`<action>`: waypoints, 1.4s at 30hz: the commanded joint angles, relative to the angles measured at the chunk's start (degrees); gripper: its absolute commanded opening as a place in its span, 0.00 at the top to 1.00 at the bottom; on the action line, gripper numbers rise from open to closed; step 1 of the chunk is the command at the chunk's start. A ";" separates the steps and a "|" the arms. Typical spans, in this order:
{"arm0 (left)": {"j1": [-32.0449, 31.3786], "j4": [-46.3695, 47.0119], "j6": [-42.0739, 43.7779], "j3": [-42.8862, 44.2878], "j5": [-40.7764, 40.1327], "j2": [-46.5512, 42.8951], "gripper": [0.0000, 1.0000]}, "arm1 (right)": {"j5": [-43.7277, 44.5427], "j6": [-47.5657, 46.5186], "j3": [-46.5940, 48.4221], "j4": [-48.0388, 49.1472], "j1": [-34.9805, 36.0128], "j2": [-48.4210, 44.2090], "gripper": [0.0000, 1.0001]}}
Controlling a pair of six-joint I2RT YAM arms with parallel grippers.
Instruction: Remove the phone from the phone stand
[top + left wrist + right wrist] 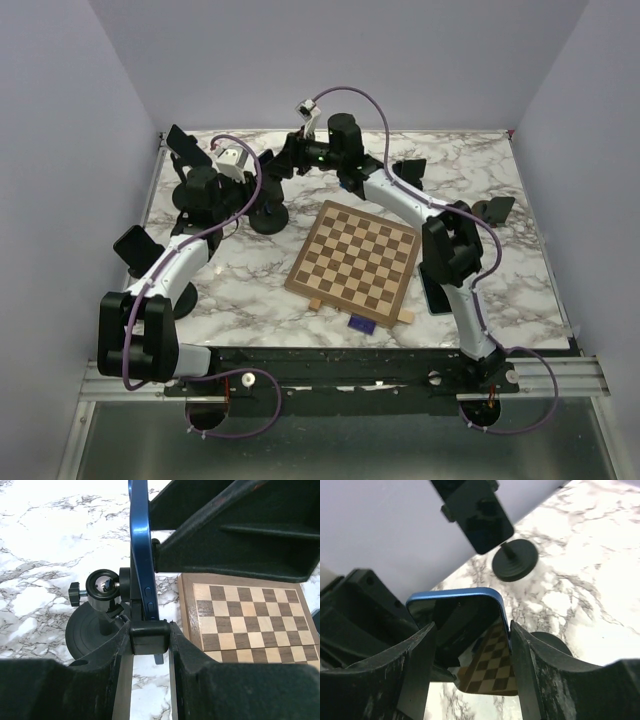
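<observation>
The right gripper (471,632) was open around the blue phone (455,605), one finger on each side. The left gripper (149,639) was pinched tight on the black phone stand (102,587) (its round foot sat near the chessboard (250,615)). The phone stood up in the stand, toward the back of the table (520,280).

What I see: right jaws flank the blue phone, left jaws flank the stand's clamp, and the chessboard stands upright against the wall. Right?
No. The chessboard lies flat on the table, not upright against the wall; the top external view shows it. The rest holds: right jaws flank the blue phone, left jaws flank the stand's clamp.
</observation>
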 commanded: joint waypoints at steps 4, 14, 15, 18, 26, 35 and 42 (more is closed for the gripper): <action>-1.30 0.03 -1.20 0.44 1.25 -0.15 1.00 | 27.06 -8.78 2.58 -10.77 6.88 -3.47 0.18; -1.34 0.05 -1.29 0.44 1.11 0.04 1.00 | 34.59 -12.28 1.55 -11.65 9.98 -3.52 0.06; -1.30 0.12 -1.37 0.36 0.96 0.05 1.00 | 35.64 -12.78 2.36 -12.41 10.24 -2.87 0.07; -1.32 0.16 -1.55 0.44 0.83 0.13 1.00 | 37.58 -13.10 3.42 -14.06 10.81 -1.94 0.16; -1.36 -0.33 -0.49 0.35 3.67 -0.05 1.00 | 23.19 -18.51 2.08 -10.30 9.80 -1.54 0.99; -1.30 -2.30 1.75 0.89 2.68 -0.17 0.99 | -6.10 -18.55 11.08 -11.16 7.28 3.55 0.99; -1.30 -4.32 2.31 0.73 -0.53 -1.46 0.85 | -8.87 -11.01 6.27 -2.18 5.64 2.03 0.99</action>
